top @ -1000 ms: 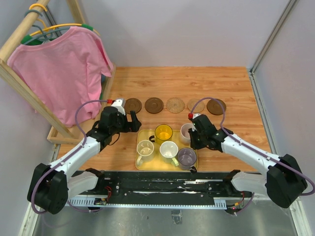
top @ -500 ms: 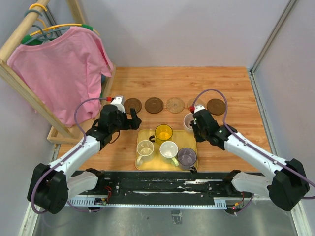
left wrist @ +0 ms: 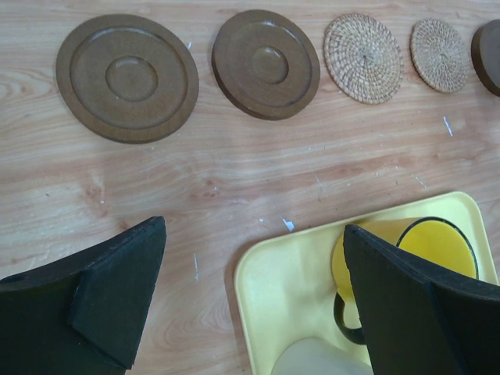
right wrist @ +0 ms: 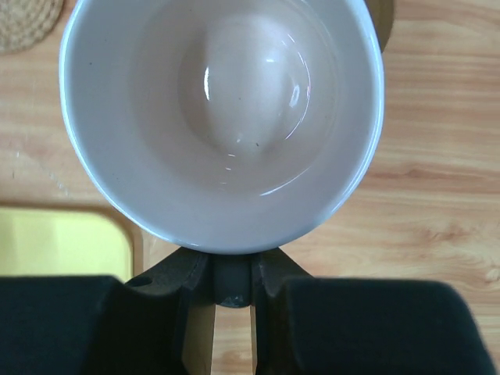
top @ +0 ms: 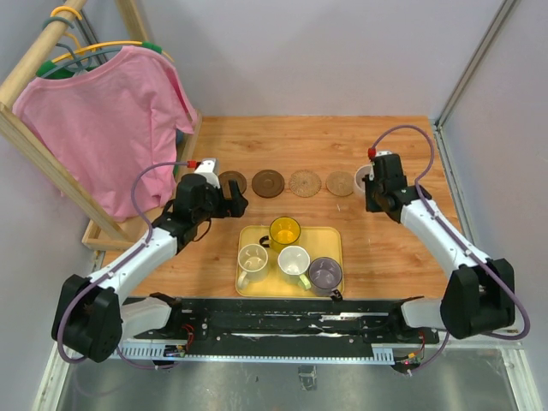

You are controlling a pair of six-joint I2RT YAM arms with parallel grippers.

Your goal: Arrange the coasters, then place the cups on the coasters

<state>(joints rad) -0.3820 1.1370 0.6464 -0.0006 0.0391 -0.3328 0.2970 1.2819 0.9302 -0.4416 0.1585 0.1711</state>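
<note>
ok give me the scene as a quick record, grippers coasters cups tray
coasters: five in one row, three dark, two woven
yellow tray: holds four cups
left gripper: open, holding nothing
right gripper: shut on the pale pink cup by its handle, at the row's right end

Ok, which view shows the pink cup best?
Right wrist: the pink cup fills the frame, handle pinched in the right claw. Top external shows it small, partly hidden by that claw; left wrist misses it.
</note>
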